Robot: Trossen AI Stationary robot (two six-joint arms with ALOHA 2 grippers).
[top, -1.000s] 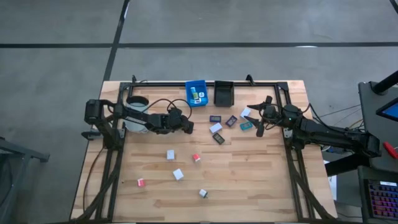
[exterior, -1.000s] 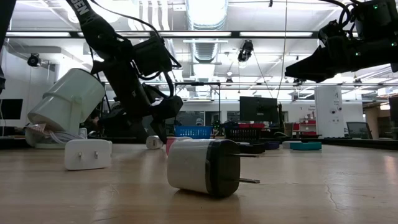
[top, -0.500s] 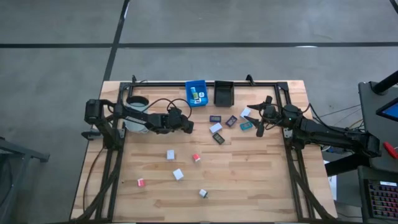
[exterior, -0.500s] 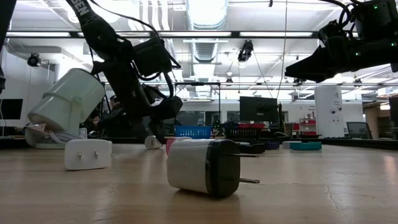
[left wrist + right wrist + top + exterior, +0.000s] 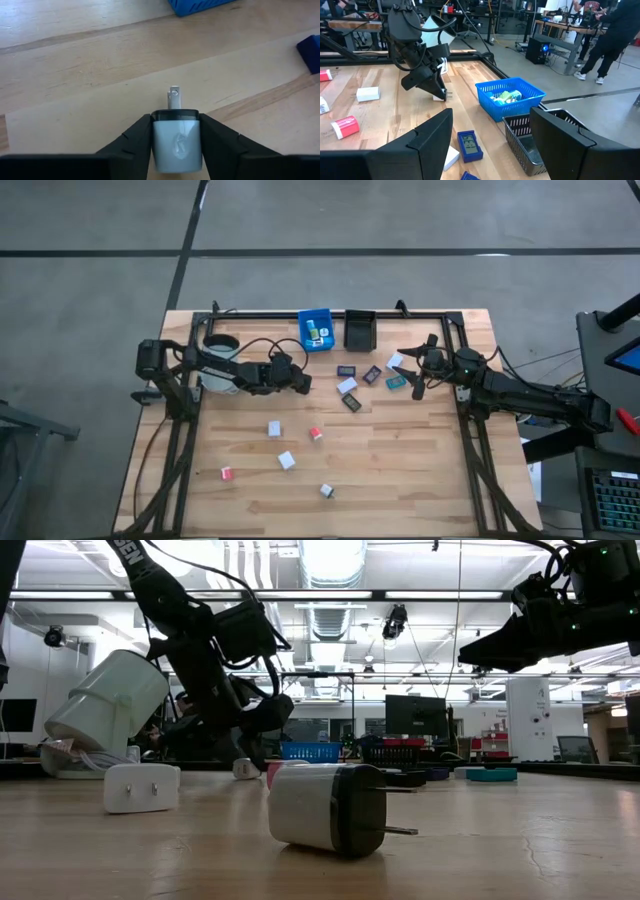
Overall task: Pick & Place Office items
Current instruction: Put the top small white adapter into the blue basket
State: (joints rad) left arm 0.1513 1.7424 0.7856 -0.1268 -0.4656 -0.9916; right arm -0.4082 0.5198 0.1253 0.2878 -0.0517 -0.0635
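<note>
My left gripper (image 5: 303, 383) is left of the table's middle, slanting down, and is shut on a small white plug-like block (image 5: 176, 140). The block's metal prong (image 5: 173, 95) points ahead of the fingers. The same gripper (image 5: 437, 90) shows in the right wrist view. More white and red blocks (image 5: 286, 460) lie on the near half of the table. Flat rectangles (image 5: 351, 402) lie between the arms. My right gripper (image 5: 415, 370) hangs open above the table's right side and holds nothing. My left gripper pinches the white block by its two opposite sides (image 5: 156, 142) between its two fingers. The fingers (image 5: 131, 142) come slanting down from the table's left side. The prong end sticks out ahead of them. The block (image 5: 243, 769) sits at table height; whether it is clear of the wood I cannot tell.
A blue bin (image 5: 316, 330) and a black bin (image 5: 359, 328) stand at the far edge. A large white mug (image 5: 108, 700) lies tilted by the left arm's base. A black-ended white charger (image 5: 325, 808) lies close to the low camera. People stand in the room beyond.
My left gripper has shut on the white block without moving from its place. My right arm has kept still.
</note>
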